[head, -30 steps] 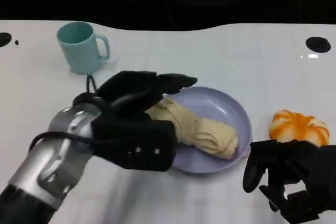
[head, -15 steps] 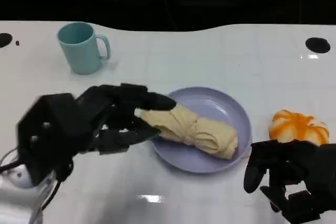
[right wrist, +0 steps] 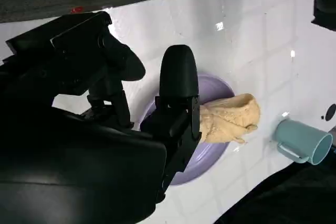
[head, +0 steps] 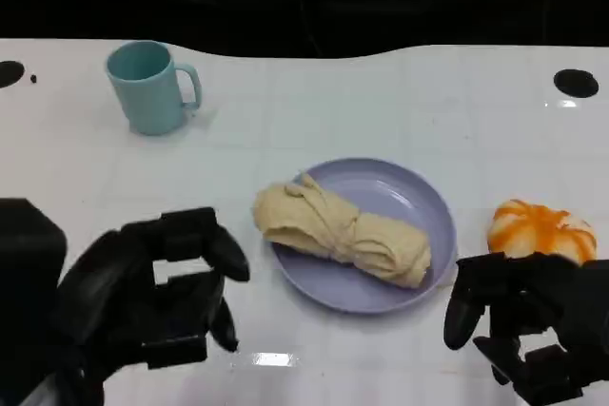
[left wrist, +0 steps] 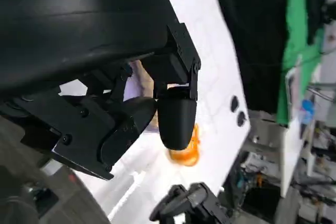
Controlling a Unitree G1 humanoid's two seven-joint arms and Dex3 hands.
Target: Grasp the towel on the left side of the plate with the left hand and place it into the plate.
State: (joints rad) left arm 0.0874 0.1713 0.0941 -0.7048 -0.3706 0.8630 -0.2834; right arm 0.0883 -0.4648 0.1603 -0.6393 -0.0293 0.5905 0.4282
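Head view shows the towel [head: 341, 232] lying in the plate [head: 419, 195], one end over its left rim. Since a moment ago the left hand [head: 152, 297] has released it and withdrawn, fingers loosely curled and empty; placement looks done. Right hand [head: 523, 325] seems empty.

Left hand [head: 157, 306] and right hand [head: 523, 335] hang empty, fingers curled.

left hand [head: 143, 306]: cut by lower edge | right hand [head: 533, 335]: cut at corner | plate [left wrist: 137, 72]: fully in view
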